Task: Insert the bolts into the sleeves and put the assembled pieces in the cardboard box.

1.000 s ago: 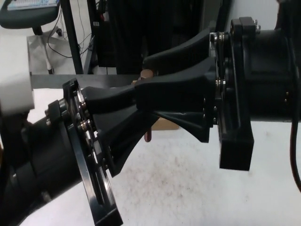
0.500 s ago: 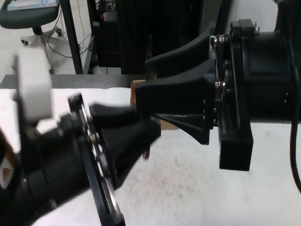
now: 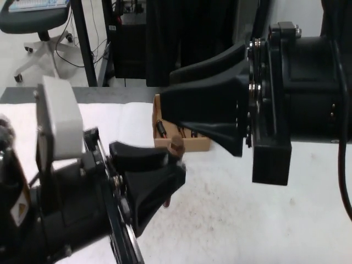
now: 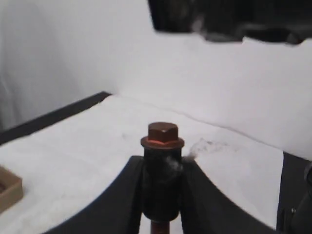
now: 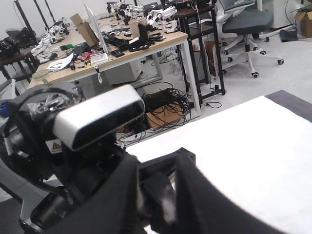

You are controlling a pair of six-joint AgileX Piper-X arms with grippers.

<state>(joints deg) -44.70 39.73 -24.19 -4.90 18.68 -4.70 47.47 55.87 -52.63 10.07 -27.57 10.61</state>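
My left gripper (image 4: 162,195) is shut on a black sleeve (image 4: 161,187) with a copper bolt (image 4: 162,134) standing in it, head up. In the high view this assembled piece (image 3: 176,146) sits at the left gripper (image 3: 175,159), just in front of the cardboard box (image 3: 199,144). The box holds a few dark pieces (image 3: 161,127). My right gripper (image 3: 166,88) hangs above the box, apart from the left one. In the right wrist view a dark shape sits at the right gripper (image 5: 157,195); I cannot make out what it is.
White cloth (image 3: 231,209) covers the bench, and a corner of the box (image 4: 7,187) lies on it. The left arm's white wrist camera (image 5: 97,117) is close to the right gripper. Desks and chairs stand in the room behind.
The left gripper has drawn back, down in the high view, away from the right gripper, carrying the bolt and sleeve. The box has come into sight. The right arm has barely moved.
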